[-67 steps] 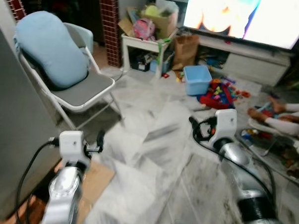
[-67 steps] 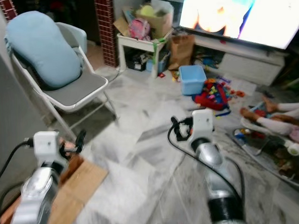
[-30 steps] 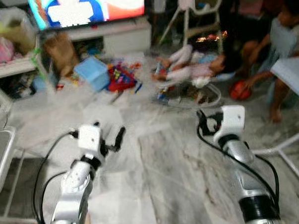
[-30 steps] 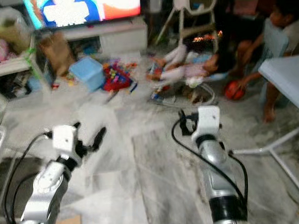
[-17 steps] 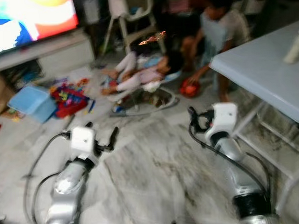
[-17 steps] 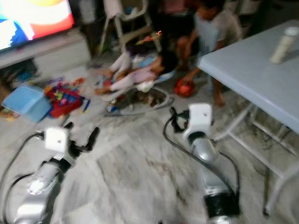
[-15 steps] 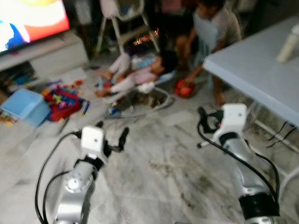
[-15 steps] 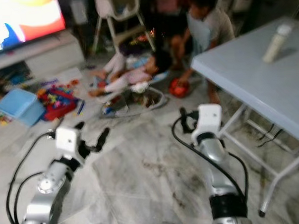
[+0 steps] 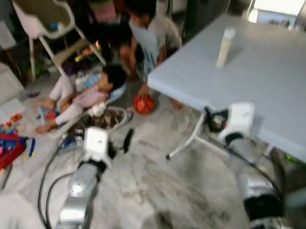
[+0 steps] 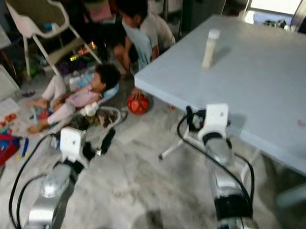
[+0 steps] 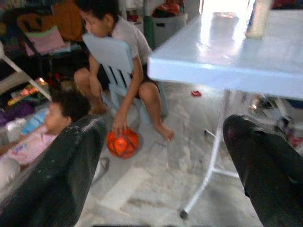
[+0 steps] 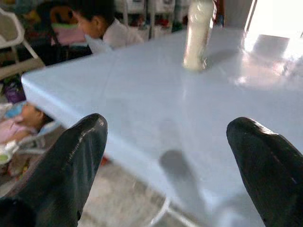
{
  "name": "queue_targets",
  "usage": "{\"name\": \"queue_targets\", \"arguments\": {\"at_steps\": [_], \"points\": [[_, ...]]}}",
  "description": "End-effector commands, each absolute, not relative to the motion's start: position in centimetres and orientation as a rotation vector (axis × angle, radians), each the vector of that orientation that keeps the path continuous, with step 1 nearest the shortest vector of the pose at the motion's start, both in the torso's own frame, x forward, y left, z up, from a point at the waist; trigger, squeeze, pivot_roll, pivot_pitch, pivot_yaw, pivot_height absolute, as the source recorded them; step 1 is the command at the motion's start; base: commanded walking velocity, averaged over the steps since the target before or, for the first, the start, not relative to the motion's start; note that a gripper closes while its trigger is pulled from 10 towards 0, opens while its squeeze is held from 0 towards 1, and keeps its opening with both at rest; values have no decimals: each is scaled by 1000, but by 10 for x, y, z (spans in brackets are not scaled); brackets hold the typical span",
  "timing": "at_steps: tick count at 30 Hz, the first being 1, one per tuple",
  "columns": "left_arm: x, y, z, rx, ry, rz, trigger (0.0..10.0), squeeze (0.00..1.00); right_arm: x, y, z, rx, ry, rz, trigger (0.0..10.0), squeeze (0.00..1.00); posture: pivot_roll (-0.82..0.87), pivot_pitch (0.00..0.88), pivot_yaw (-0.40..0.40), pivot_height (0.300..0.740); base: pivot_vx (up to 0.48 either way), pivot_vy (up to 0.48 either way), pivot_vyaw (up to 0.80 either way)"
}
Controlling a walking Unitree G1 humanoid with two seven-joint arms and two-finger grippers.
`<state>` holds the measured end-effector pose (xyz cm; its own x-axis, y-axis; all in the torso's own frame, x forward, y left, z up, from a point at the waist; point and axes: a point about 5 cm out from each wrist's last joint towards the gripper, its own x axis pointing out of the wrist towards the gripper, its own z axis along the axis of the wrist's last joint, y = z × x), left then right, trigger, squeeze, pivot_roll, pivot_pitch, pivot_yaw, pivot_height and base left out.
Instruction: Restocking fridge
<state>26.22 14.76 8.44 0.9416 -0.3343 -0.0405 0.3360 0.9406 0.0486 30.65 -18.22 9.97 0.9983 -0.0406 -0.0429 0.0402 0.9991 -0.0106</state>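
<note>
1. The thing I take to be for the fridge is the pale bottle (image 10: 209,48), standing upright and alone on the light blue table (image 10: 274,89), well back from the near edge. Through my right wrist camera it stands straight ahead, past my two fingers.

2. Handling, as I judge it: a tall, narrow, milky bottle, probably plastic and smooth, so slippery and easy to tip if I nudge it high. If it is full it will be moderately heavy. I would close on the body around mid-height, below the narrower cap end, fingers on opposite sides, and lift straight up. What it contains and whether the cap is tight are too blurred to tell.

3. My right gripper (image 12: 165,156) is empty, fingers spread wide, hovering at the table's near edge, apart from the bottle.

4. My left gripper (image 11: 161,161) is also empty and spread wide, at about table height over the marble floor (image 9: 161,190), off to the side of the table, pointing toward its corner.

5. Beyond the table's corner, one person (image 10: 144,31) sits on a small blue chair beside an orange ball (image 10: 138,104) with a hand on it, and another person (image 10: 81,92) lies in a bouncer on the floor. Both are near my path, so any step or reach calls for care.

6. A white high chair (image 10: 37,28) and scattered toys (image 9: 7,141) lie farther to my left.
</note>
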Motion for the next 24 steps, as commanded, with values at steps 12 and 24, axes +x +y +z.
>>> {"name": "queue_targets", "arguments": {"at_steps": [12, 24], "points": [[261, 157, 85, 75, 37, -325, 10000, 0, 312, -172, 104, -26, 21, -26, 10000, 0, 9, 0, -20, 716, 480, 0, -136], [259, 160, 83, 49, 49, -282, 10000, 0, 313, -169, 103, -42, 17, -10, 10000, 0, 17, 0, -30, 716, 144, 0, -133]]}}
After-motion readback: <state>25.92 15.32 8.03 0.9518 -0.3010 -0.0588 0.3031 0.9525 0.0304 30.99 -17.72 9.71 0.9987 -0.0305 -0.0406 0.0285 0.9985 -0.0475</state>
